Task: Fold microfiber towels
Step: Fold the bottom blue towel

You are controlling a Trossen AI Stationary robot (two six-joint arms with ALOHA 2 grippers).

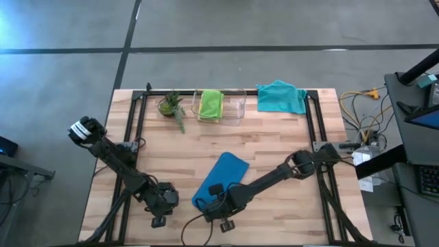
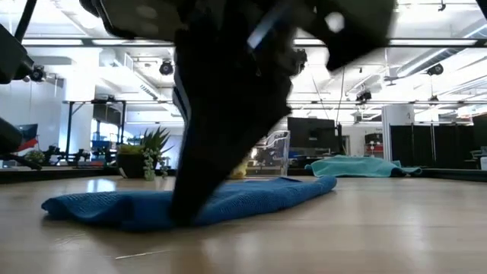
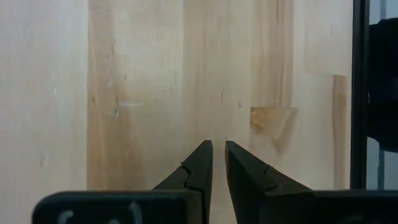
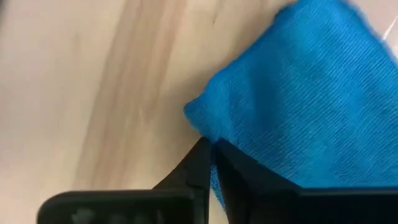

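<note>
A blue towel (image 1: 221, 177), folded into a long strip, lies flat on the table's near middle; the low view also shows the blue towel (image 2: 251, 196). My right gripper (image 4: 211, 148) is at its near left end, shut on its edge, and the right gripper (image 1: 206, 204) slants steeply down. My left gripper (image 3: 217, 146) hovers shut over bare wood near the table's front left, where the high view shows the left gripper (image 1: 164, 199) apart from the towel. A teal towel (image 1: 281, 97) lies bunched at the far right. A lime green towel (image 1: 210, 105) sits in a clear bin. My right gripper pinches the blue towel's edge beside its near left corner (image 4: 214, 134) between its two fingers. It comes from above, slanting down. A thin strip of blue shows between the fingers; one layer or several, I cannot tell. The towel lies on the table.
A small potted plant (image 1: 171, 106) and the clear bin (image 1: 236, 108) stand along the far edge. Black frame rails (image 1: 134, 130) run down both sides of the wooden table. Bare wood lies between the blue towel and the far objects.
</note>
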